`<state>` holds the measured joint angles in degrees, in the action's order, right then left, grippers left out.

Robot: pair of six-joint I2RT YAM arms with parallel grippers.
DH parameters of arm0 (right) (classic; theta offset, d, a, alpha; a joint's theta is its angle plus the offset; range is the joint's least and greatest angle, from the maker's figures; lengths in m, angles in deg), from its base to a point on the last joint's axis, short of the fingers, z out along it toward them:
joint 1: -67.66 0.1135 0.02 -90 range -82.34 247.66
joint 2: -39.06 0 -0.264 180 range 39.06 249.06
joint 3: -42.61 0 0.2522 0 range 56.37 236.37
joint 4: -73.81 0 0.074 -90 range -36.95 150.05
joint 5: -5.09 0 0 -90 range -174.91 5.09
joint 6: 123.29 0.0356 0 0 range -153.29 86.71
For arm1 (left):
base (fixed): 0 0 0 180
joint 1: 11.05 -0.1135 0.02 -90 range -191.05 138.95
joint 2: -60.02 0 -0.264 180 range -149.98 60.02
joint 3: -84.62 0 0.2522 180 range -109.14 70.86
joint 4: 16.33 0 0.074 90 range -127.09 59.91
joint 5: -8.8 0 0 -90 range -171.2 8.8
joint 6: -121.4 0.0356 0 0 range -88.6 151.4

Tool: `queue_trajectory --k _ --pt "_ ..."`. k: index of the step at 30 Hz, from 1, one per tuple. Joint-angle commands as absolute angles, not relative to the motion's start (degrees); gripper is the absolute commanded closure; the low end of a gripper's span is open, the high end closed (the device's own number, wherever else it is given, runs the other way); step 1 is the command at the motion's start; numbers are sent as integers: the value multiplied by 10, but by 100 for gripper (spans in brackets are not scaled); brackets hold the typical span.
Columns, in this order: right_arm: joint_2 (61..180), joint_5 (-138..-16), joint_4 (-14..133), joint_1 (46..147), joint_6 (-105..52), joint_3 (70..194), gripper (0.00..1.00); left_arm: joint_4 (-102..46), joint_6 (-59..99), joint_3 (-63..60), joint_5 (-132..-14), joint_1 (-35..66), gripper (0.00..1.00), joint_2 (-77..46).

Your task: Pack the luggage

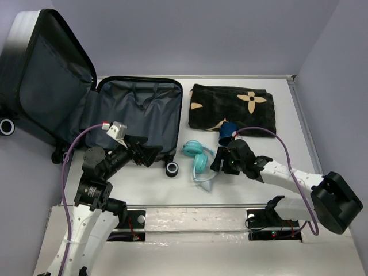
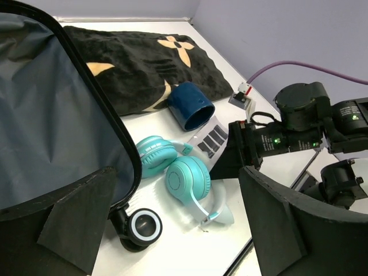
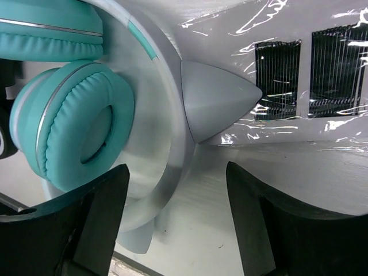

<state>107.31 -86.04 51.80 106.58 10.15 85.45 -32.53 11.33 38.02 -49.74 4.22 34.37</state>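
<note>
Headphones (image 1: pixel 198 158), teal: just R of luggage (image 1: pixel 138 112); R gripper (image 1: pixel 217 165) nearest, jaws apart over band, empty. L gripper (image 1: pixel 150 154) agape at luggage rim.

One luggage (image 1: pixel 138 112) fills the upper left of the top view. One folded black blanket with tan flowers (image 1: pixel 233 106) lies at upper centre-right. Below it on the one white counter (image 1: pixel 149 187) are one dark blue cup (image 1: pixel 227 131), one pair of teal headphones (image 1: pixel 197 155) and one clear packet of black hairpins (image 2: pixel 211 141). There are two claws: the left claw (image 1: pixel 145 150) and the right claw (image 1: pixel 223 162).
</note>
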Motion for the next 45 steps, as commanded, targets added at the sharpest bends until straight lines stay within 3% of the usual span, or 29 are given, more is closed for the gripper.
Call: queue_trajectory --k 1,6,7,10,15,23,27,32,37,44,45 --pt "1121 -879 582 1083 116 857 32 -308 111 372 -476 38 1 349" --pt "1169 -882 618 1088 130 857 41 -306 109 373 -476 38 1 349" --pt "1173 -884 620 1088 134 857 53 -306 109 373 -476 38 1 351" --pt "1161 -898 621 1093 136 850 73 -306 109 373 -477 39 1 353" --pt "1096 -922 566 1110 136 859 92 -307 109 373 -478 38 1 355" --pt "939 -995 407 1150 108 941 93 -318 104 368 -509 36 1 364" --pt "962 -1007 425 1150 58 1040 93 -361 104 348 -584 23 1 379" --pt "1128 -1008 520 1150 -20 1194 93 -441 86 307 -812 13 1 386" --pt "1376 -1008 540 1150 -74 1404 93 -513 32 272 -1001 10 1 413" --pt "1628 -934 521 1156 -54 1690 93 -508 28 279 -992 13 1 417" --pt "1649 -916 513 1156 -42 1739 89 -507 30 281 -988 17 1 417"
